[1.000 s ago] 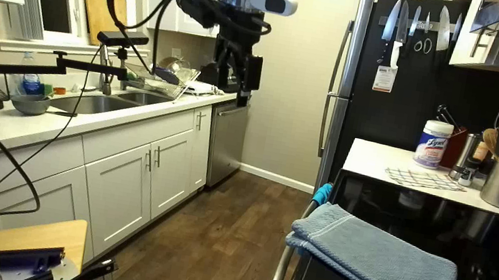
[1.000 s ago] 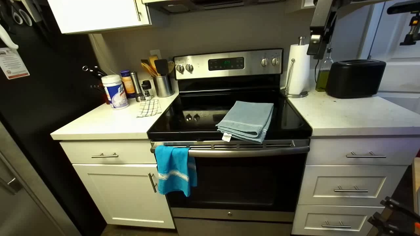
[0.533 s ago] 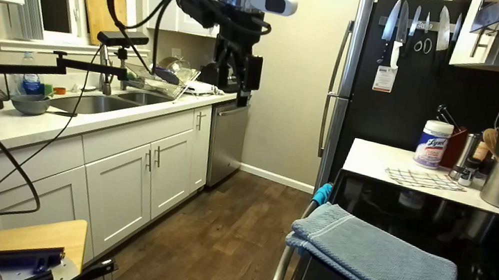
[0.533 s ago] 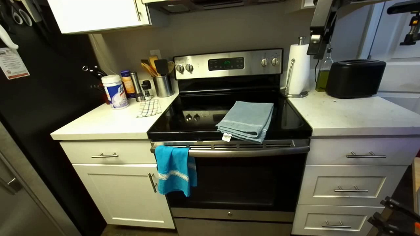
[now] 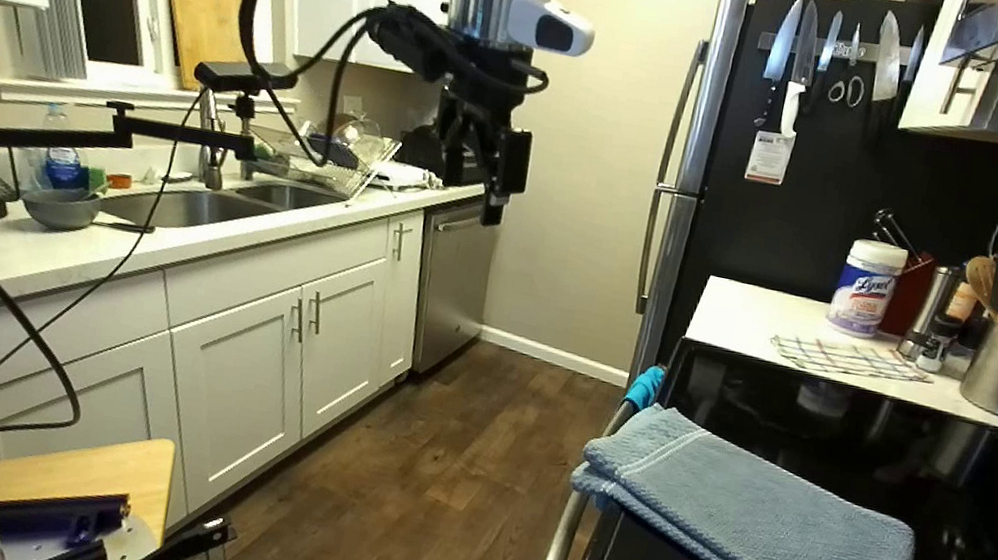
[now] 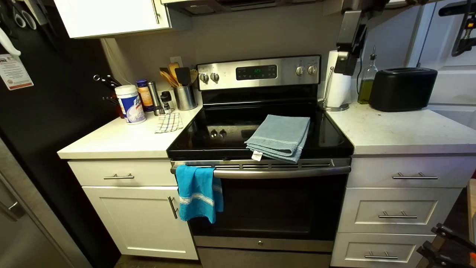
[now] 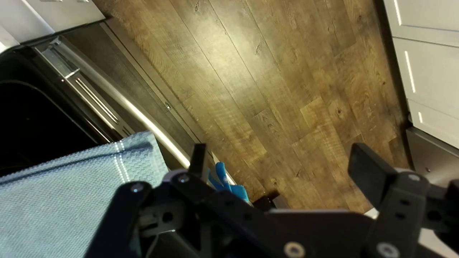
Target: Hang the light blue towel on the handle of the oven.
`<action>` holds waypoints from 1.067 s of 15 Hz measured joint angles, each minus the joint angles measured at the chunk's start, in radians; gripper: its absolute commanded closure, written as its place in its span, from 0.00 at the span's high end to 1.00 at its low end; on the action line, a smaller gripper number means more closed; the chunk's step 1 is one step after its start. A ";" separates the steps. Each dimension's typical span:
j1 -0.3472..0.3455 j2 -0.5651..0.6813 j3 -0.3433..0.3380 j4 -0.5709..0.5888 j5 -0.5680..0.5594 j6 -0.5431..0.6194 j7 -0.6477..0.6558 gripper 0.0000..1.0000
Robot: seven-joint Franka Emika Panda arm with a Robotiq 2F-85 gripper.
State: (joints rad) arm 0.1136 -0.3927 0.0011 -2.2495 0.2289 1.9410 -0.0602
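The light blue towel (image 5: pixel 751 530) lies folded on the black stovetop, its front edge overhanging toward the oven handle (image 5: pixel 558 554). In an exterior view the towel (image 6: pixel 279 134) sits right of centre, above the bare part of the handle (image 6: pixel 282 173). My gripper (image 7: pixel 283 157) is open and empty, with floor showing between its fingers. In the wrist view the towel (image 7: pixel 71 204) is left of the fingers, and the handle (image 7: pixel 143 120) runs diagonally behind the left finger. The gripper (image 5: pixel 480 181) hangs in the air, well above and apart from the towel; it also shows at upper right (image 6: pixel 346 63).
A bright blue towel (image 6: pixel 199 193) hangs on the handle's left end. Right of the stove stand a paper towel roll (image 6: pixel 337 80), an oil bottle (image 6: pixel 368 80) and a black toaster (image 6: pixel 403 89). A wipes canister (image 6: pixel 130 104) and utensil holder (image 6: pixel 185 97) stand left. A range hood (image 6: pixel 241 5) is overhead.
The arm and gripper have moved down a little, slightly right in one exterior view and left in the other. The towels have not moved.
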 measured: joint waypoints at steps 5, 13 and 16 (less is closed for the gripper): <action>0.000 0.150 0.074 0.040 -0.045 0.102 0.084 1.00; -0.001 0.305 0.145 0.120 -0.334 0.121 0.382 1.00; 0.002 0.341 0.163 0.124 -0.454 0.118 0.506 1.00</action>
State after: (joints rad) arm 0.1154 -0.0520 0.1640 -2.1258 -0.2248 2.0589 0.4456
